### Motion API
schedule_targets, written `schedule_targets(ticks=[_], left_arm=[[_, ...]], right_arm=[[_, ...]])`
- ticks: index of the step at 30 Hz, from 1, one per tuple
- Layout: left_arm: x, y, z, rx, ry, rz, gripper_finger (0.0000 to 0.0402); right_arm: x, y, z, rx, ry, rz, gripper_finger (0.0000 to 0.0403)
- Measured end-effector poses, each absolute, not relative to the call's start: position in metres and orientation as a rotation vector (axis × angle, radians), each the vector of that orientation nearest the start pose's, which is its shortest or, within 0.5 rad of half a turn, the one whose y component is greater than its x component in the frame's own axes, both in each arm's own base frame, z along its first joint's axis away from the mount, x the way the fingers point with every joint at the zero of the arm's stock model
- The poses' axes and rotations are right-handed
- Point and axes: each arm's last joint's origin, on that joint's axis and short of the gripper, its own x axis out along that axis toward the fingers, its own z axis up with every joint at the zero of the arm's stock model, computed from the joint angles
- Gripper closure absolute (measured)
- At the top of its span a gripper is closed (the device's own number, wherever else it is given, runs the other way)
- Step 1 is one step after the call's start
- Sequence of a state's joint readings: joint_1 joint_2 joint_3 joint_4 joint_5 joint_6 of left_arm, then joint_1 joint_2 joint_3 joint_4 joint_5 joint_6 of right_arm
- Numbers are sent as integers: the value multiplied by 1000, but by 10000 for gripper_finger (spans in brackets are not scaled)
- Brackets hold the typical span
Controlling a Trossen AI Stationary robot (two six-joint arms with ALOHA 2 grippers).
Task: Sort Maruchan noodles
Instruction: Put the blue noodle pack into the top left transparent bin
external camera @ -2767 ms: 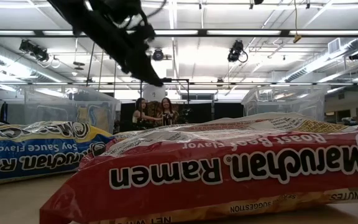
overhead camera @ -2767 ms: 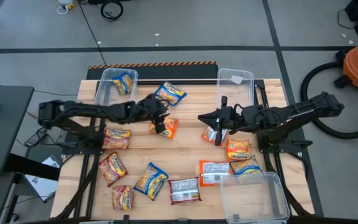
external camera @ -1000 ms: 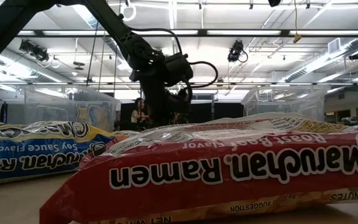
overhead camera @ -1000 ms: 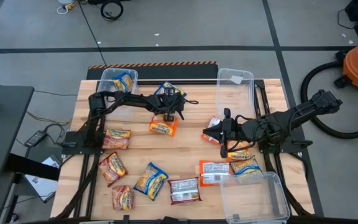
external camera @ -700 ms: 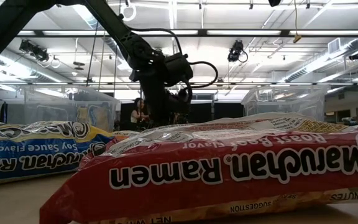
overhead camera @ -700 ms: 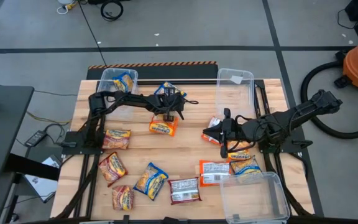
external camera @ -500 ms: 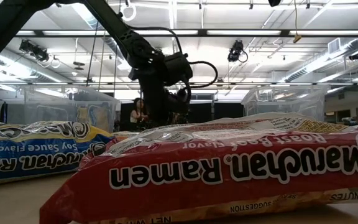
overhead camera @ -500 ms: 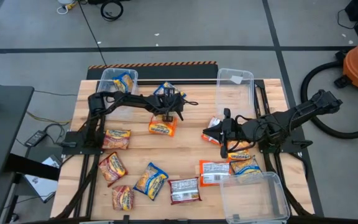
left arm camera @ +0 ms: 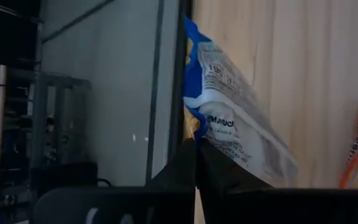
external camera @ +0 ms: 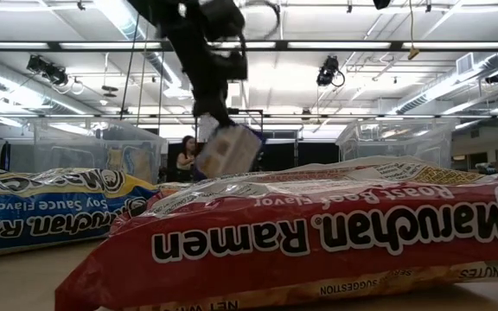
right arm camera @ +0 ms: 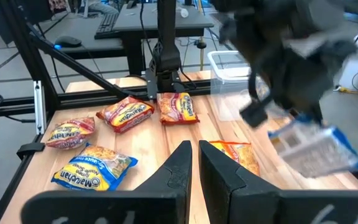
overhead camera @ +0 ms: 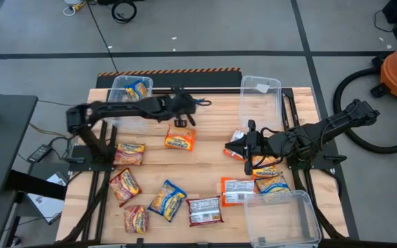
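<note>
My left gripper [external camera: 213, 117] is shut on a blue-and-white Maruchan noodle packet [external camera: 229, 149], above the far middle of the table. The right wrist view shows the same packet [right arm camera: 316, 148] under the left arm. Just below it an orange packet [overhead camera: 180, 140] lies flat on the wood. Several more red, orange and blue packets, such as a blue one [overhead camera: 166, 200], lie across the near half. My right gripper [right arm camera: 194, 163] hovers at centre right, shut with nothing between its fingers, beside a red-and-white packet [overhead camera: 236, 140]. My left gripper pinches the packet's blue-edged side [left arm camera: 194, 129] between its two fingers, near one end. The fingers slant downward from the table's left. The packet hangs tilted below them, white printed back showing, lifted clear of the table.
A clear bin [overhead camera: 118, 96] at the far left holds one blue packet [overhead camera: 138, 90]. A second clear bin [overhead camera: 260, 88] stands at the far right, a third [overhead camera: 281, 219] at the near right corner. A person stands in the room beyond the table.
My left gripper has risen from the table near its far edge. The blue packet that lay flat there now hangs below the fingers, lifted clear. The orange packet has stayed in place.
</note>
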State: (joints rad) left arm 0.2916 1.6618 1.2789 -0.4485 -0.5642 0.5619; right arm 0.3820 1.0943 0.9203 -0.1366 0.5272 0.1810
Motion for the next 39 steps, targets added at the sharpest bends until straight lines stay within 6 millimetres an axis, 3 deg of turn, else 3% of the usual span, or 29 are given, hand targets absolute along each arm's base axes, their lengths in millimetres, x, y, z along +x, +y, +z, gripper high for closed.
schedule_targets(ticks=[9, 15, 20, 26, 31, 39], left_arm=[[271, 100, 341, 660, 941, 552, 397], [213, 93, 379, 770, 926, 544, 398], [173, 92, 399, 743, 853, 562, 398], [142, 100, 404, 617, 856, 689, 398], [132, 112, 398, 500, 909, 768, 398], [122, 131, 375, 356, 966, 756, 398]], right_arm=[[227, 76, 327, 44, 264, -165, 367], [227, 76, 326, 44, 266, -163, 367], [227, 76, 326, 44, 266, -163, 367], [227, 76, 326, 44, 266, -162, 367], [227, 76, 326, 44, 266, -162, 367], [227, 76, 326, 49, 268, -148, 367]])
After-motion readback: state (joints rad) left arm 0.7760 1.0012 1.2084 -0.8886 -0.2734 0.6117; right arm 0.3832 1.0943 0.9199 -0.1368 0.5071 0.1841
